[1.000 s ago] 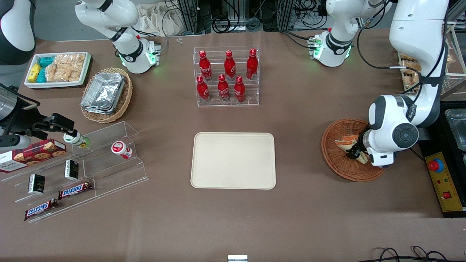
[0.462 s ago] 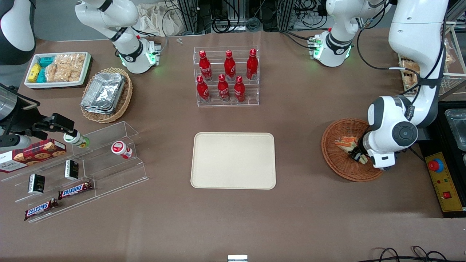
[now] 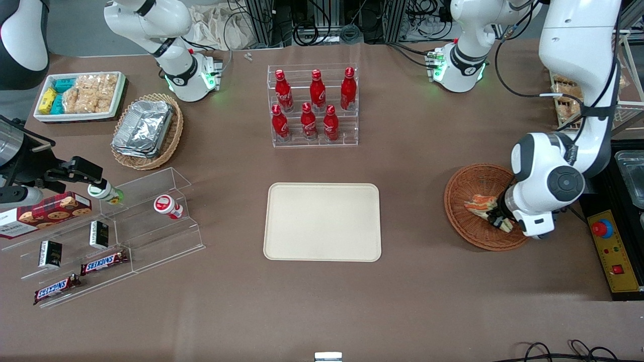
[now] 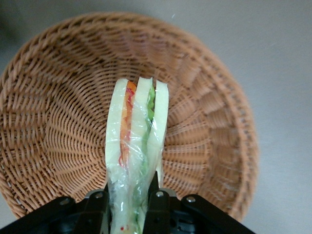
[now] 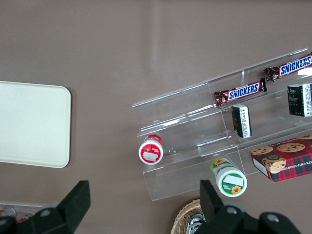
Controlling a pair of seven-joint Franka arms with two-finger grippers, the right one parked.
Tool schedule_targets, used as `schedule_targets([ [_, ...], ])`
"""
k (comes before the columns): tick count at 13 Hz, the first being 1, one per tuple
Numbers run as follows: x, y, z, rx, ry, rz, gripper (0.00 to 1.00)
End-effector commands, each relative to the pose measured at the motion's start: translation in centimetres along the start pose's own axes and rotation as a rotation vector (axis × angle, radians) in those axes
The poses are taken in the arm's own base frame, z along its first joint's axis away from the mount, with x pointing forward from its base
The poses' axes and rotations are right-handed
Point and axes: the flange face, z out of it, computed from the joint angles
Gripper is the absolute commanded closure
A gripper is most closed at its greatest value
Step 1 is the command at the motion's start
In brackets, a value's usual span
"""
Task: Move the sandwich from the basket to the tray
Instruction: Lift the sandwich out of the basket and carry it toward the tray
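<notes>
The sandwich (image 4: 136,141), a plastic-wrapped wedge of pale bread with orange, red and green filling, is held between my left gripper's fingers (image 4: 157,204). My left gripper (image 4: 130,202) is shut on it, in the round reddish-brown wicker basket (image 4: 53,131). In the front view the sandwich (image 3: 480,205) and gripper (image 3: 497,217) are over the basket (image 3: 465,223) at the working arm's end of the table. The cream-beige tray (image 3: 322,221) lies flat at the table's middle, also seen in the right wrist view (image 5: 29,124).
A clear rack of red bottles (image 3: 313,105) stands farther from the front camera than the tray. A tan basket with foil containers (image 3: 146,129), a white snack box (image 3: 78,95) and a clear stepped shelf with snacks (image 3: 110,236) lie toward the parked arm's end. A red stop button (image 3: 601,229) sits beside the basket.
My left gripper, shut on the sandwich, has shifted slightly within the basket and the sandwich is still on the basket floor.
</notes>
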Motion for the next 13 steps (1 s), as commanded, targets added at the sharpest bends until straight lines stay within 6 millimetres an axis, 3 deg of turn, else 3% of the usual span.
schedule_targets([
  [1, 0.6, 0.6, -8.2, 0.020, 0.019, -0.012, 1.00],
  [4, 1.5, 1.3, -19.1, 0.044, -0.007, 0.046, 1.00],
  [5, 0.8, 1.4, -22.2, 0.040, -0.015, 0.096, 1.00],
  [7, -0.3, 1.7, -25.9, -0.029, -0.073, 0.175, 1.00],
  [8, -1.9, 2.6, -26.3, -0.060, -0.107, 0.213, 1.00],
  [10, -7.6, 5.5, -25.5, -0.057, -0.129, 0.360, 1.00],
  [13, -13.7, 10.4, -21.2, -0.086, -0.160, 0.594, 1.00],
])
